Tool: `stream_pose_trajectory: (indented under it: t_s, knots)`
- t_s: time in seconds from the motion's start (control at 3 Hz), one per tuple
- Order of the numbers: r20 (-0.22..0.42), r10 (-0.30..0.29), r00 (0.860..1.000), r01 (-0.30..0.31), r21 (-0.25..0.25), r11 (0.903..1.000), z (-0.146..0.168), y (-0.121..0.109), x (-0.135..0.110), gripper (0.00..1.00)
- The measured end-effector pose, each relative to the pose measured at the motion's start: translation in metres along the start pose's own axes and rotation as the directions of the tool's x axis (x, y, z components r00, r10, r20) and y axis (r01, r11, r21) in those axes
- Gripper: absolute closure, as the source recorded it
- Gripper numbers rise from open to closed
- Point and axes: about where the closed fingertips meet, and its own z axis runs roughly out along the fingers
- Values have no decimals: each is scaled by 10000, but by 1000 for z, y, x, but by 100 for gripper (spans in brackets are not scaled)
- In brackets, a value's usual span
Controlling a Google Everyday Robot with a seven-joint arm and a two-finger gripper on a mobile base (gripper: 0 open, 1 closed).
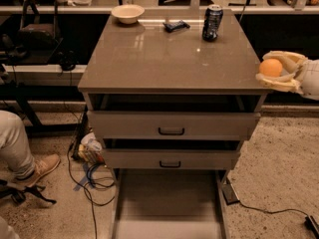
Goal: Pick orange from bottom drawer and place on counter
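Pincer (277,69), clamped on the orange (270,67), hangs just off the surface (164,59) at its three-o'clock edge. Best carry it toward nine o'clock over bare top, well clear of the can (212,23) at one o'clock, lower gently, then release.

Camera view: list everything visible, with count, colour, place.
Round orange fruit: 1, orange, beside counter's right edge.
Glossy flat counter: 1, grey-brown, cabinet top.
Round bowl: 1, cream, counter back left.
Soda can: 1, dark, counter back right.
Small flat packet: 1, dark, counter back.
Upper drawers, black handles: 2, grey-beige, below counter.
Long flat bottom drawer: 1, grey-beige, pulled out low.
Tan shoe: 1, tan, floor left.
End effector: 1, pale, right of counter, gripping fruit.
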Motion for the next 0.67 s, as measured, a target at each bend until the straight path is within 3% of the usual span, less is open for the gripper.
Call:
stream_pose_trajectory:
  t_s: [0.33,0.67]
  knots:
    - [0,0,10000,0,0,10000,0,0,0,100]
    - [76,349,9994,-348,-107,9993,20,-14,2,100]
